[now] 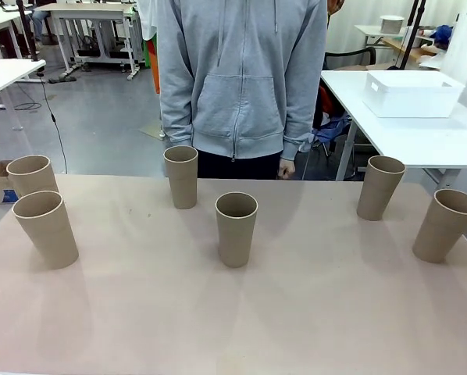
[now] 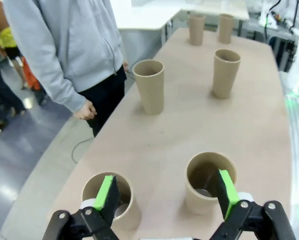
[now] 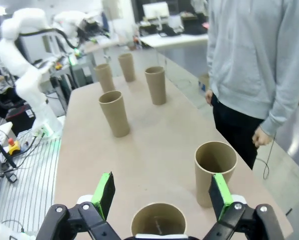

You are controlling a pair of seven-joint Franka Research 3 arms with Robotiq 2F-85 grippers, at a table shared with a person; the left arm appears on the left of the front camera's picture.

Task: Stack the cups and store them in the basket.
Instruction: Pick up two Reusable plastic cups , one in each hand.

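The tan table (image 1: 241, 320) bears six cups (image 1: 237, 228), all upright, mouths up and apart from one another. Two stand at its left end, two near the middle and two at the right end. The basket (image 1: 411, 92) sits on a white side table (image 1: 421, 141) beyond.

L claw (image 2: 165, 194) spread wide, 2 upright cups (image 2: 209, 181) just beyond it, 4 more farther down table (image 2: 259, 125), person (image 2: 64, 50) beside.

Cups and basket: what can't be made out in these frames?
- Front view: white basket interior, hidden by its near wall.
- Front view: far-left cup base, behind the nearer cup.
- Right wrist view: nearest cup body, cut off by the bottom edge.
- Left wrist view: lower-left cup rim partly behind a green pad.
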